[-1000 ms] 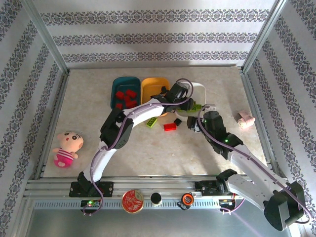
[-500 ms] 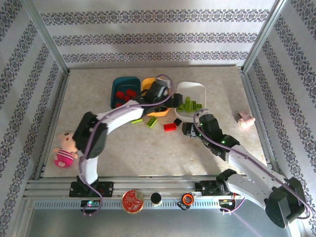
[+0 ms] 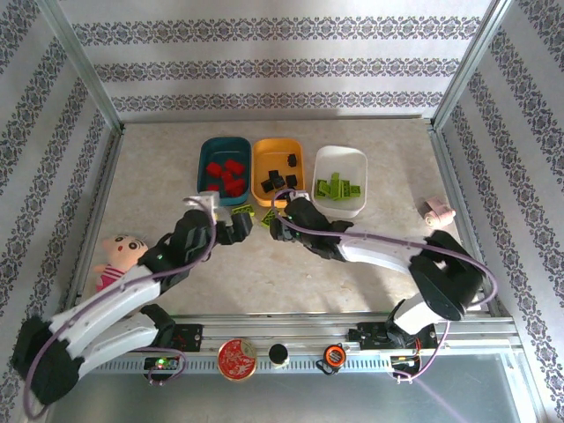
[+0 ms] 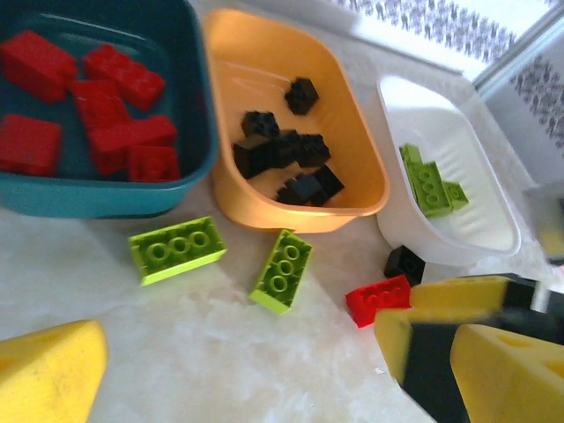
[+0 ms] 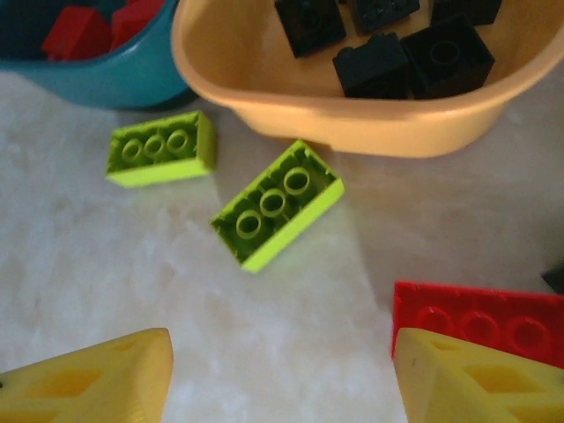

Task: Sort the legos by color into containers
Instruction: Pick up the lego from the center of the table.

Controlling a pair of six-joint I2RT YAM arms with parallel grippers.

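Note:
Three containers stand in a row at the back: a dark teal tray with red legos, an orange tray with black legos, and a white tray with lime legos. On the table in front of them lie two lime bricks, a red brick and a small black brick. My left gripper is open and empty in front of the teal tray. My right gripper is open just short of the lime bricks, its right finger at the red brick's near edge.
A pink doll lies at the left edge. A pink-and-white roll sits near the right wall. A round red disc rests on the front rail. Both grippers are close together in front of the trays.
My left arm has drawn back from the white tray to the front left and opened. My right arm has swung left, from the white tray's front to the orange tray's front.

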